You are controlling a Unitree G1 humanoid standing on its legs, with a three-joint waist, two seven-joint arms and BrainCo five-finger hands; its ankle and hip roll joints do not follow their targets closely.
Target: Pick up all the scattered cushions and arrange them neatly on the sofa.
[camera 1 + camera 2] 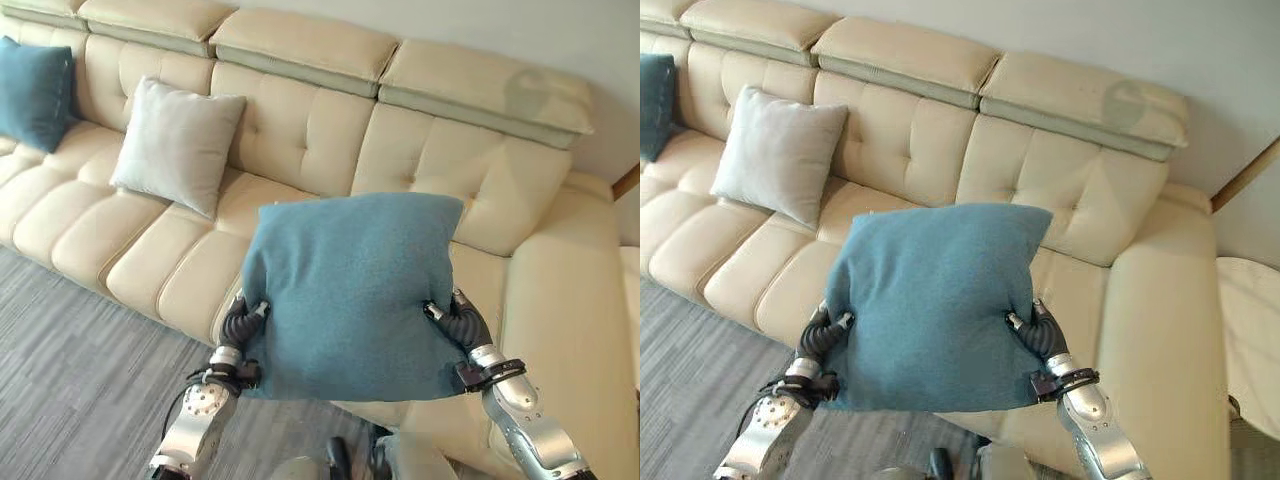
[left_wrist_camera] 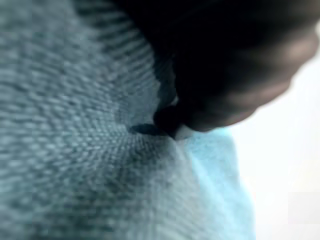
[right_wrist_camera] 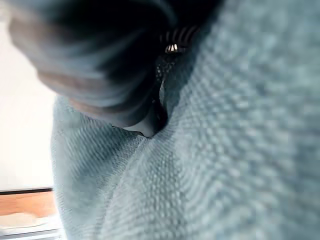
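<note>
I hold a teal cushion [image 1: 350,290] upright in front of me, over the right part of the cream sofa [image 1: 300,130]. My left hand [image 1: 240,322] grips its left edge and my right hand [image 1: 462,322] grips its right edge, thumbs pressed into the front face. The fingers go behind the cloth. Both wrist views show the teal weave up close [image 2: 75,150] [image 3: 225,150], dented under each dark hand [image 2: 225,75] [image 3: 100,75]. A light grey cushion [image 1: 178,145] leans against the sofa back. A darker teal cushion [image 1: 32,90] rests at the far left.
Grey carpet [image 1: 70,370] lies before the sofa at the lower left. The sofa's wide right armrest [image 1: 570,300] runs down beside my right arm. A white round table [image 1: 1252,330] stands past it, with a wooden strip [image 1: 1245,175] on the wall.
</note>
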